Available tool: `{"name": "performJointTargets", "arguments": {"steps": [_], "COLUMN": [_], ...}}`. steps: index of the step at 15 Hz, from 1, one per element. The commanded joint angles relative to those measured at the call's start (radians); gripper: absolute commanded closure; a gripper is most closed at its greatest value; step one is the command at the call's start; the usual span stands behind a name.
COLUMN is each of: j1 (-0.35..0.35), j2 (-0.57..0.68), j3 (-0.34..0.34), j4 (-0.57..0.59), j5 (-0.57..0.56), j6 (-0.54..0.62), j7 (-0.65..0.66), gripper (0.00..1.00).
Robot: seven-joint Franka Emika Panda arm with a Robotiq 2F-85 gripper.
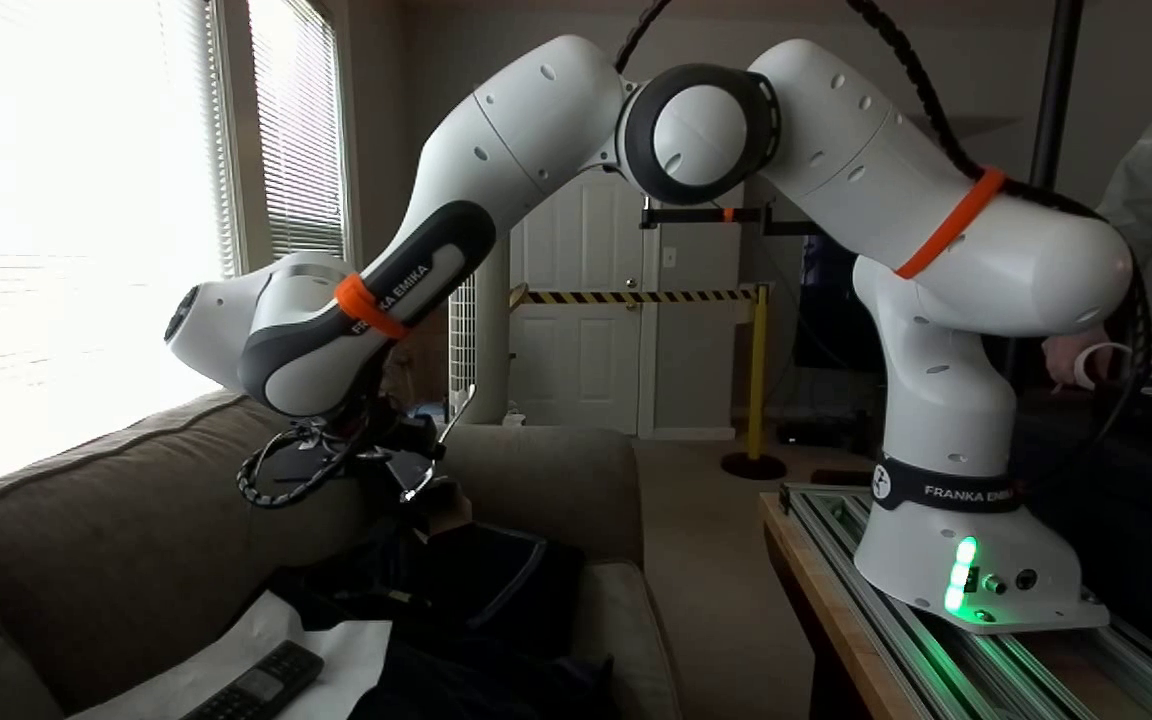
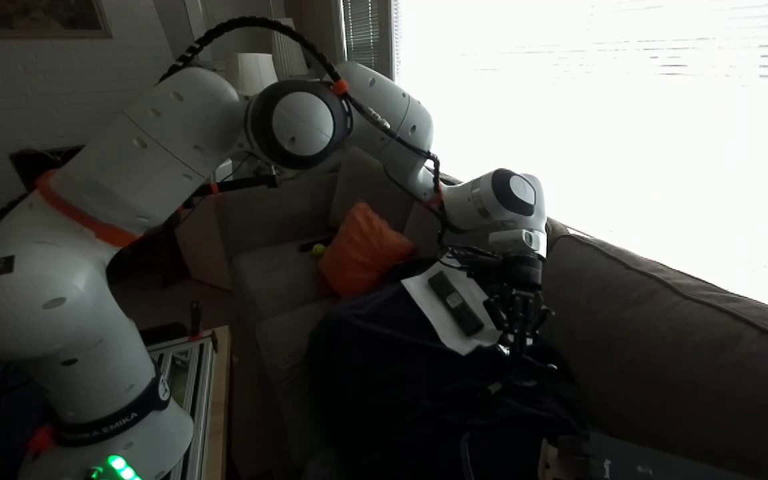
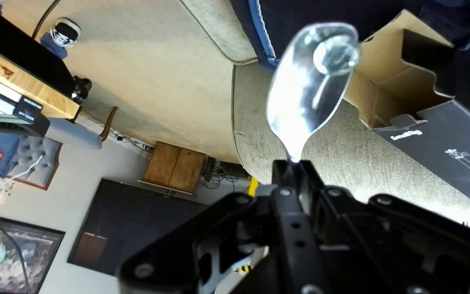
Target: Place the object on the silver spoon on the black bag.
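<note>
Silver spoon [image 3: 286, 100], its stem pinched by the pincer [image 3: 294, 167], carries a small clear object [image 3: 335, 56] in its bowl, above the sofa [image 1: 106, 540] where the black bag [image 2: 384, 363] lies slumped.

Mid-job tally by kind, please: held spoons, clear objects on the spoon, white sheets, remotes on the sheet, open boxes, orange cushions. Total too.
Spoon: 1
Clear object: 1
Sheet: 1
Remote: 1
Open box: 1
Cushion: 1
Total: 6
</note>
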Motion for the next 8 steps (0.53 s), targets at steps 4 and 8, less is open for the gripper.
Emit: {"name": "performJointTargets", "arguments": {"steps": [4,8], "j1": [-0.010,-0.017], "j2": [0.096,0.121], "j3": [0.008,0.007], "j4": [0.161,0.202], "j5": [-0.032,-0.025], "j6": [-0.113,-0.111], "j7": [-0.058,-0.056], "gripper": [0.98,0.98]}}
